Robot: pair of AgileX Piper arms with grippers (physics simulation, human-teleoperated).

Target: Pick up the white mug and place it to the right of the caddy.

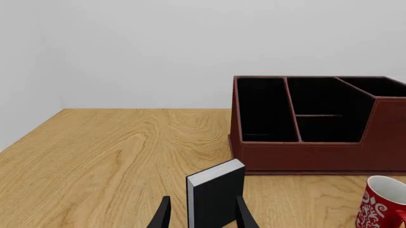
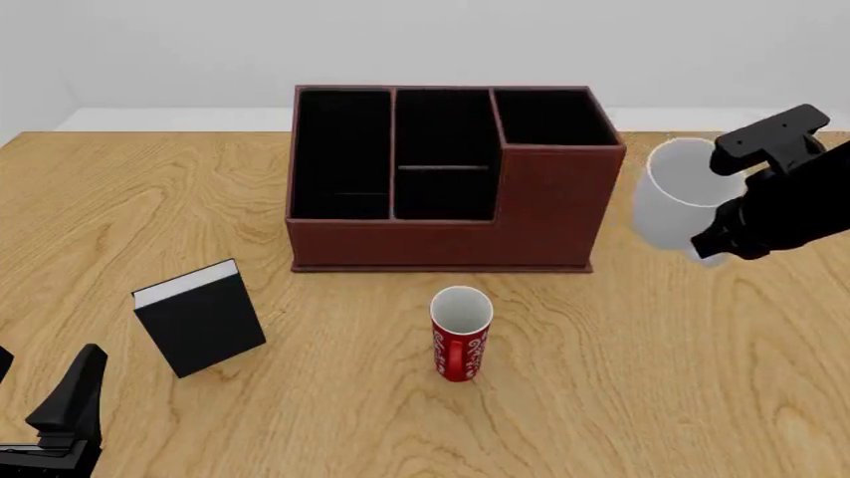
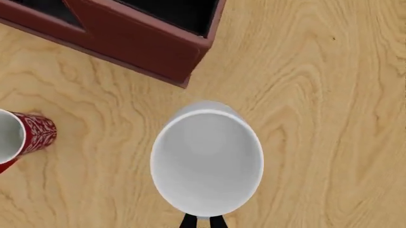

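Note:
The white mug [image 2: 675, 194] hangs upright just right of the caddy [image 2: 452, 244], seemingly a little above the table. My right gripper [image 2: 714, 247] is shut on its rim. In the right wrist view I look down into the mug [image 3: 206, 161], with the gripper [image 3: 203, 222] pinching its near rim and the caddy's corner [image 3: 146, 45] beyond it. The handle is hidden. My left gripper [image 2: 43, 386] is open and empty at the table's near left corner. In the left wrist view, the gripper [image 1: 203, 216] faces the black book.
A red patterned mug [image 2: 460, 339] stands upright in front of the caddy, also seen in the wrist views [image 1: 381, 202] [image 3: 25, 135]. A black book with white pages [image 2: 199, 319] stands upright just ahead of my left gripper [image 1: 216, 194]. The wooden table [image 2: 691, 378] ends at a white wall.

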